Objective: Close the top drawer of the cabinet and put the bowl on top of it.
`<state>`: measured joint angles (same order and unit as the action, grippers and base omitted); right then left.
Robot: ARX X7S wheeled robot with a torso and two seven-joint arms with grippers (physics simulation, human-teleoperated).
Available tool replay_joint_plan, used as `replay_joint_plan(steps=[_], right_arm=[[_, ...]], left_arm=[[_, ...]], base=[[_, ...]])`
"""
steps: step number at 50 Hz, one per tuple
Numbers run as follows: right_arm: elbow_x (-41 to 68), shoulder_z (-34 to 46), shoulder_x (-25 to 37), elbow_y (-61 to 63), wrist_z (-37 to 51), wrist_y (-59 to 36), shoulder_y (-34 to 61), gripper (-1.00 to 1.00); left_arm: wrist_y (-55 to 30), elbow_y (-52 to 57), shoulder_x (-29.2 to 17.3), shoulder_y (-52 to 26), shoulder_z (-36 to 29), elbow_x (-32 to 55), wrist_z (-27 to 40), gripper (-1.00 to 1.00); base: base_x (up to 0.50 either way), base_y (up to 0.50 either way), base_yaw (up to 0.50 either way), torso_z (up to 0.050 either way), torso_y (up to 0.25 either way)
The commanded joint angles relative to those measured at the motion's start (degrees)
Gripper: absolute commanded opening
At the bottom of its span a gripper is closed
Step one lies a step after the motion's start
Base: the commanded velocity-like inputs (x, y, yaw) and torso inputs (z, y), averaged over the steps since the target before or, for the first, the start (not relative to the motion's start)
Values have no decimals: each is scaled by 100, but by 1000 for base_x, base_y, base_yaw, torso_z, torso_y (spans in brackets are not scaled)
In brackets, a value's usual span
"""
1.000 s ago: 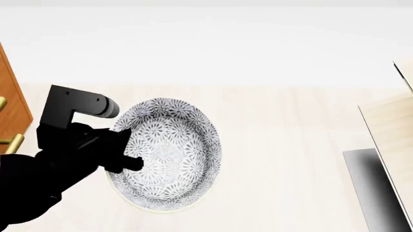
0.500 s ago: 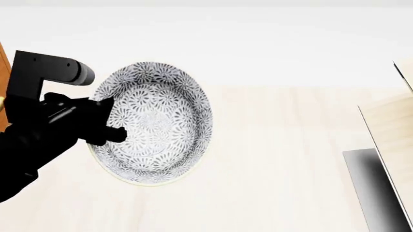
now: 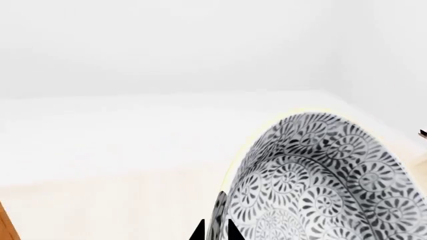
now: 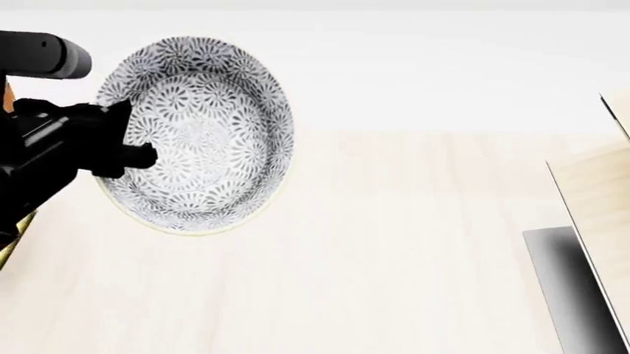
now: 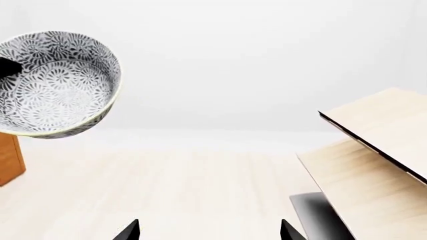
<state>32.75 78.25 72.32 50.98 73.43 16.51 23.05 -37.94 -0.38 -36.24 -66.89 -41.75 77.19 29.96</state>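
Head view: the left gripper (image 4: 126, 156) holds the bowl (image 4: 202, 133) by its near-left rim, one finger inside the wall and the other outside, so the fingers are clamped on the rim. The bowl, white with a dense grey-blue floral pattern, is lifted clear of the pale wood floor (image 4: 394, 265) and tilted so that its inside faces the camera. At the far left edge, a sliver of the orange-brown cabinet (image 4: 8, 99) and a bit of a brass bar handle (image 4: 12, 240) show behind the arm; the top drawer cannot be made out.

Left wrist view: the fingertips (image 3: 197, 232) pinch the bowl's rim, with the patterned wall filling the frame beside them.

Right wrist view: the right gripper (image 5: 209, 231) hangs low over the floor, its fingers spread wide apart and holding nothing. The bowl appears raised above the cabinet's corner (image 5: 10, 160). A pale light-wood shelf unit (image 5: 380, 165) with a dark base (image 5: 317, 215) stands well apart on the other side.
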Motion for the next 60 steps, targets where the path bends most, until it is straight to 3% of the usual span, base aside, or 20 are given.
replay_joint_plan(steps=[1,8,15,22,25,28,42,47,50,60], right_arm=[[117,-42,30,109,-12,-85,59,100],[-265,82,-228,-465,-42,276,-244,100],[177,-72,48,123,-27,-95,68,100],[-268,67,-246,-493,-63,293,-267,100],[189,-95,84,129,-28,-76,58,100],[-224,37,-168,-411,-52,284,-243,100],[-262,32,-214,-448,-64,279,-276,100],[152,-117,114,125,-10,-37,1,100],[-276,25,-180,-435,-32,296,-303,100],[-289,20,-222,-512,-75,357,-335,100]], left_arm=[[130,51,-102,-48,290,91,298,-100],[247,18,-169,-50,393,14,505,-100],[364,108,-310,-27,524,-23,664,-100],[345,202,-452,-80,715,216,771,-100],[368,191,-532,-150,831,260,936,-100],[359,174,-574,-181,917,371,1021,-100],[406,167,-845,-300,1257,585,1597,-100],[467,256,-963,-284,1406,682,1774,-100],[487,278,-1021,-305,1468,701,1874,-100],[489,353,-1215,-366,1573,681,2018,-100]], base=[[0,0,0,0,0],[0,0,0,0,0],[0,0,0,0,1],[0,0,0,0,0],[0,0,0,0,0],[0,0,0,0,0],[0,0,0,0,1],[0,0,0,0,0],[0,0,0,0,0],[0,0,0,0,1]])
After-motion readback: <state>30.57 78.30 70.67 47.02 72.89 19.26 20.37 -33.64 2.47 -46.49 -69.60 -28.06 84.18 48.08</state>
